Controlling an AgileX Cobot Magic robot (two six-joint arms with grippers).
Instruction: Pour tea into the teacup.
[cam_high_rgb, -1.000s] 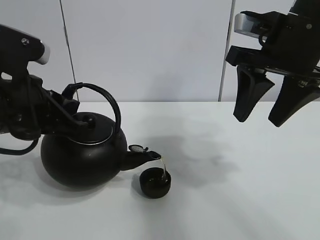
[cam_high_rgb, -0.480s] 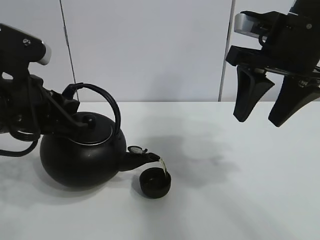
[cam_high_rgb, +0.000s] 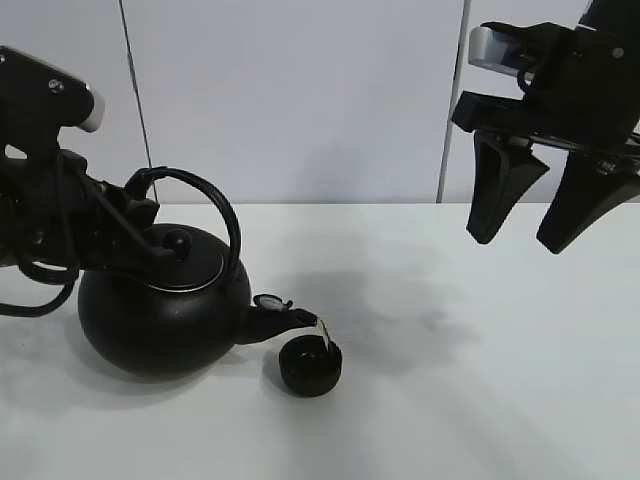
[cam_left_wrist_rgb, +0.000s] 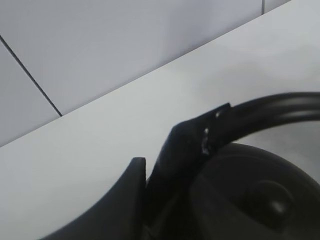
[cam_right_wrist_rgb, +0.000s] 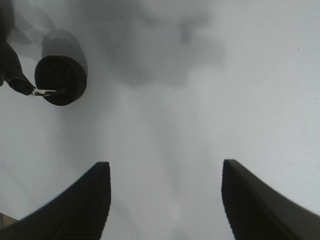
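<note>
White worktop (cam_high_rgb: 480, 380) under a pale wall (cam_high_rgb: 300, 100), and the left hand (cam_high_rgb: 128, 215) is clamped on the handle of the kettle (cam_high_rgb: 160, 320), which is tilted spout-down. Its spout (cam_high_rgb: 285, 320) hangs just over the teacup (cam_high_rgb: 309, 367), which sits on the worktop right beside the kettle's belly, with a thin stream of tea (cam_high_rgb: 326, 338) dropping into it. Right hand (cam_high_rgb: 517, 240) hovers high, well apart, jaws spread wide.

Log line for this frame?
phase: pouring | left gripper: shut on kettle | spout over teacup, tea streaming in | right gripper: open, raised
</note>
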